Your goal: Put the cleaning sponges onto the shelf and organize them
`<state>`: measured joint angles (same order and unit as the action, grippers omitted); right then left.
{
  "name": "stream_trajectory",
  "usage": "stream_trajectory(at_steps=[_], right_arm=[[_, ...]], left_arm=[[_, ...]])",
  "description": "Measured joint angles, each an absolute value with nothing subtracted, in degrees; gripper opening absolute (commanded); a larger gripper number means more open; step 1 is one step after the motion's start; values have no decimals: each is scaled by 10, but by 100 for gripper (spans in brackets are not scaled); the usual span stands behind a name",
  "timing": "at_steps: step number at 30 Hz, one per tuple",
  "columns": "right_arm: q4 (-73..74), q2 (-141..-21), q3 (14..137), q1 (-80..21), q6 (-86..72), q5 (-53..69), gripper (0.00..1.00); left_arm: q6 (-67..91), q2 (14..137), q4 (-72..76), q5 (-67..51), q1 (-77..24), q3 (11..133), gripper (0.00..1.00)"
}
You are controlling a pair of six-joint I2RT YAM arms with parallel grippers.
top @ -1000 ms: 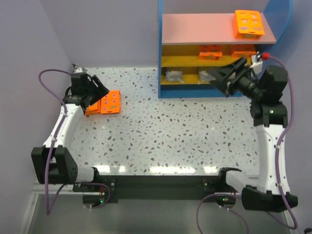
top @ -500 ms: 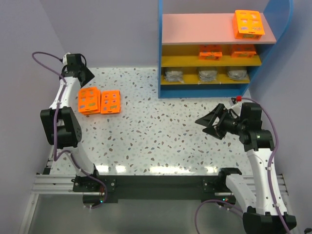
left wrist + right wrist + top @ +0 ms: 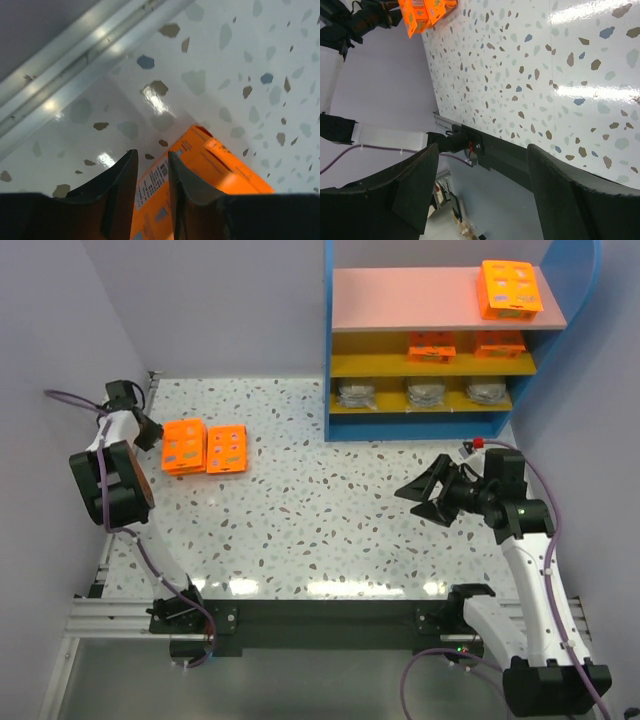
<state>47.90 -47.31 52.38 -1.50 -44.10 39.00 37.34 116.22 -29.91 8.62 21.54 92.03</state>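
Two orange sponge packs (image 3: pixel 183 445) (image 3: pixel 226 448) lie side by side at the table's left. My left gripper (image 3: pixel 146 429) sits just left of them, low over the table. In the left wrist view its jaws (image 3: pixel 152 155) stand a narrow gap apart, holding nothing, with a pack's (image 3: pixel 200 170) printed end right under the tips. The blue shelf (image 3: pixel 328 360) holds one orange pack (image 3: pixel 510 288) on the pink top, two (image 3: pixel 432 346) (image 3: pixel 498 343) on the upper yellow board and three grey pads (image 3: pixel 357 394) (image 3: pixel 428 392) (image 3: pixel 488 392) on the lower. My right gripper (image 3: pixel 425 495) hangs open and empty in front of the shelf.
A metal rail (image 3: pixel 75 65) and the lilac wall border the table's left edge close behind my left gripper. The speckled tabletop (image 3: pixel 320 500) stretches between the arms. The right wrist view looks along the table toward the left arm (image 3: pixel 365 17) and the orange packs (image 3: pixel 422 12).
My left gripper has drawn back from over the left orange pack to the table's left edge. My right arm pulled away from the shelf's lower board and now hovers over the table.
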Motion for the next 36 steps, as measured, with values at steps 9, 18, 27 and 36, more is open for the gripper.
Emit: stream_trajectory(at_steps=[9, 18, 27, 36], right_arm=[[462, -513, 524, -30, -440, 390, 75], [439, -533, 519, -35, -436, 389, 75], [399, -550, 466, -41, -434, 387, 75], [303, -575, 401, -83, -476, 381, 75]], left_arm=[[353, 1166, -223, -37, 188, 806, 30], [348, 1126, -142, -81, 144, 718, 28], [389, 1016, -72, -134, -6, 545, 24], [426, 980, -56, -168, -94, 488, 22]])
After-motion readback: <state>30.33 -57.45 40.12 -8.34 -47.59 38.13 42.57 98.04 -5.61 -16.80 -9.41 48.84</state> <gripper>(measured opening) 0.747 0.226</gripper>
